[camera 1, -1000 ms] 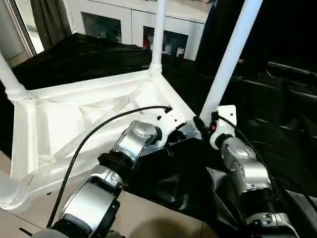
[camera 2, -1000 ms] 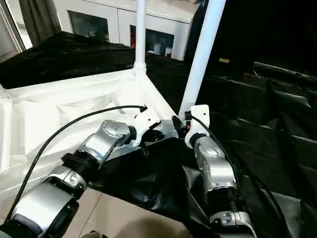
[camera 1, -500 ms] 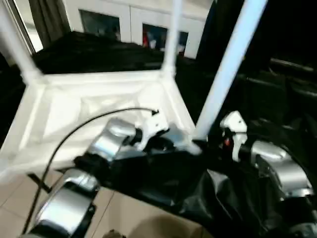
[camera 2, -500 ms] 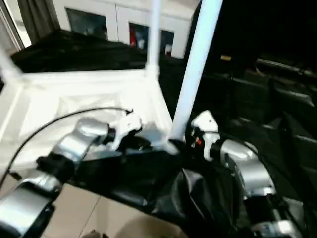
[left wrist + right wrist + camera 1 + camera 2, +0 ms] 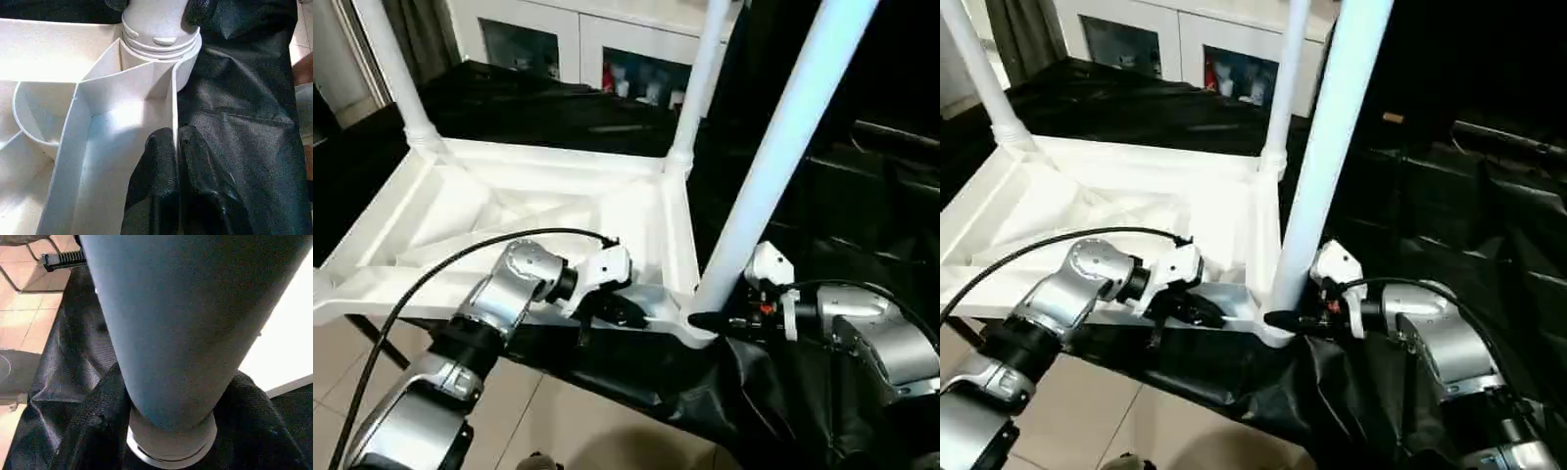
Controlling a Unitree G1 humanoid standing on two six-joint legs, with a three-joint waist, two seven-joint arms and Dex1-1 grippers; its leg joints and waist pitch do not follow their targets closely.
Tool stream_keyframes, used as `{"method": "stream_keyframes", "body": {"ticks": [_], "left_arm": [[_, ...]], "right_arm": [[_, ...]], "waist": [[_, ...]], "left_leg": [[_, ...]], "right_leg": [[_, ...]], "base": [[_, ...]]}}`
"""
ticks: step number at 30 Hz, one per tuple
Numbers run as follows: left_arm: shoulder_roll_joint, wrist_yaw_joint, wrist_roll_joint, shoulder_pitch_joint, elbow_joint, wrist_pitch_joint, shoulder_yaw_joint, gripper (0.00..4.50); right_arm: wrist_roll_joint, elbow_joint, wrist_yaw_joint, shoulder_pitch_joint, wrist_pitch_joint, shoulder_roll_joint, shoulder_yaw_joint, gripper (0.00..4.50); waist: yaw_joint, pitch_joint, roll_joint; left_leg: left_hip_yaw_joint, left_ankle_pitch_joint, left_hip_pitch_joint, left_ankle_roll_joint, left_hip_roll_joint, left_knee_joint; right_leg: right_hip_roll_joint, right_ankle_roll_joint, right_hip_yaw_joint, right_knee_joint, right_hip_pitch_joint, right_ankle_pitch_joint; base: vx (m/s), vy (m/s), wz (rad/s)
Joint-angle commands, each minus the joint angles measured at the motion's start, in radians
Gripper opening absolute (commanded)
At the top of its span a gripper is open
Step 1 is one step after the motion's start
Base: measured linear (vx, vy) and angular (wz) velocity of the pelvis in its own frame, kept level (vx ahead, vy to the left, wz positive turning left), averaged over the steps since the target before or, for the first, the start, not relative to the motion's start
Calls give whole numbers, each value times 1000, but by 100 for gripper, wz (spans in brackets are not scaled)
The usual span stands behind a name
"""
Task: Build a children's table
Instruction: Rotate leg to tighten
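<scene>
Nearest to me, my left pincer (image 5: 619, 315) is pinched together on the thin near rim wall of the tabletop (image 5: 509, 211), one black finger (image 5: 159, 166) on each side of it, just beside the near right corner socket. My right pincer (image 5: 705, 320) reaches in from the right at the foot of the near leg (image 5: 783, 147), its fingers standing apart on either side of the base; whether they press it I cannot tell. The tabletop lies upside down, ribbed underside up, on the bench under a black cover (image 5: 548, 108), its near edge overhanging the tiled floor (image 5: 558, 421). Farther off, two more legs (image 5: 391, 69) stand upright in the far corner sockets. Beyond them is a white glass-door cabinet (image 5: 578, 39).
</scene>
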Motion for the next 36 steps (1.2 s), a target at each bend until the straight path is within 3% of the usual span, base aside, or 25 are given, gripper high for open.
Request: {"method": "stream_keyframes", "body": {"ticks": [1,6,8,10,11,13,15,18,20,22,23,25,28,29,32,36], "left_arm": [[-15,-14,-12,-6,-42,5,-18,0],[-14,2,-14,-4,-53,11,-18,0],[-34,79,10,-21,-19,31,-4,0],[-57,164,31,-44,26,42,12,0],[-79,236,45,-63,64,49,25,0],[-100,301,56,-80,97,58,38,0],[-149,419,68,-110,146,93,57,0],[-221,544,79,-138,196,140,65,0],[-269,605,88,-154,231,147,62,0],[-301,638,96,-164,258,138,57,0],[-324,649,104,-169,276,125,48,0],[-336,654,115,-174,295,109,40,0],[-334,658,114,-181,306,105,43,0],[-332,661,113,-185,313,103,46,0],[-309,640,113,-193,326,75,47,0],[-282,585,111,-192,329,38,50,0]], "right_arm": [[-8,-3,27,-5,6,-10,32,201],[-3,-4,26,-2,9,-14,34,199],[-5,28,-46,-4,18,26,5,199],[-28,68,-131,-12,27,63,-10,198],[-58,105,-207,-18,30,92,-15,198],[-83,139,-287,-25,39,123,-22,198],[-98,200,-469,-44,76,210,-66,197],[-84,270,-732,-82,126,355,-149,196],[-79,309,-854,-111,115,439,-184,196],[-91,330,-904,-131,92,483,-182,196],[-109,341,-921,-147,66,511,-163,196],[-117,346,-916,-161,37,531,-145,196],[-128,345,-910,-169,11,532,-141,196],[-124,346,-903,-174,5,535,-148,252],[-106,338,-865,-185,-9,508,-168,272],[-102,315,-765,-181,-12,448,-152,311]], "waist": [[0,-64,-8],[0,-66,-6],[0,-66,-7],[-1,-65,-7],[-4,-62,-8],[-8,-62,-12],[-8,-63,-14],[-20,-63,-5],[-27,-64,-6],[-27,-63,-7],[-28,-64,2],[-28,-63,-4],[-27,-65,-3],[-28,-65,-2],[-28,-62,-7],[-27,-62,-7]], "left_leg": [[-1,-217,11,41,26,-65],[0,-201,12,48,26,-62],[1,-199,12,48,25,-61],[0,-208,11,43,24,-62],[1,-234,14,29,21,-62],[-4,-257,12,2,17,-66],[-5,-272,16,-2,19,-66],[-13,-300,9,-27,16,-73],[-14,-340,19,-40,15,-71],[-13,-352,22,-36,14,-71],[-14,-343,17,-32,14,-72],[-12,-341,16,-25,13,-73],[-11,-327,13,-11,14,-74],[-12,-326,13,-11,14,-74],[-11,-334,12,-4,14,-75],[-11,-332,11,3,16,-76]], "right_leg": [[-50,-203,41,-75,47,-221],[-49,-217,40,-70,48,-181],[-49,-221,40,-70,47,-178],[-49,-215,40,-72,47,-202],[-48,-199,39,-80,40,-267],[-49,-167,35,-87,44,-350],[-52,-145,36,-93,40,-389],[-51,-124,32,-95,40,-431],[-50,-123,32,-102,29,-444],[-50,-121,32,-106,27,-443],[-48,-120,34,-104,30,-410],[-46,-121,34,-104,32,-380],[-46,-124,35,-99,36,-351],[-45,-125,35,-99,36,-350],[-47,-126,35,-102,36,-368],[-47,-124,35,-103,36,-375]], "base": [[0,0,0],[0,0,0],[0,0,0],[0,0,0],[0,0,0],[0,0,0],[0,0,0],[0,0,0],[0,0,0],[0,0,0],[0,0,0],[0,0,0],[0,0,0],[0,0,0],[0,0,0],[0,0,0]]}}
